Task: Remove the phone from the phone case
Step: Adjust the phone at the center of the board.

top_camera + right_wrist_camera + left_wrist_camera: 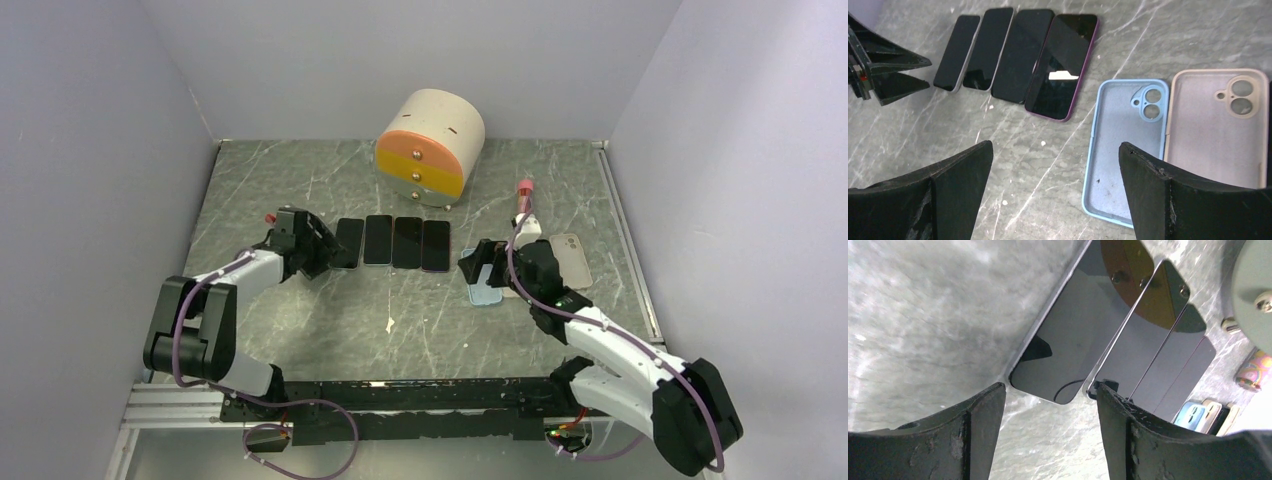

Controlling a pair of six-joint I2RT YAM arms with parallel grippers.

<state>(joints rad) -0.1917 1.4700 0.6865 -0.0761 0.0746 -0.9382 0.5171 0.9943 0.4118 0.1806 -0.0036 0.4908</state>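
Left gripper and right gripper both spread, nothing held; four phones face-up in a row.
Left wrist cam: the leftmost phone has its near end just past the tips, in line with the gap between the fingers; can't tell if they touch. Right wrist cam: the gripper hangs over an empty blue case, with a beige case just beside it and a purple-edged phone at the row's end. Only the top view shows the whole drawer unit behind.
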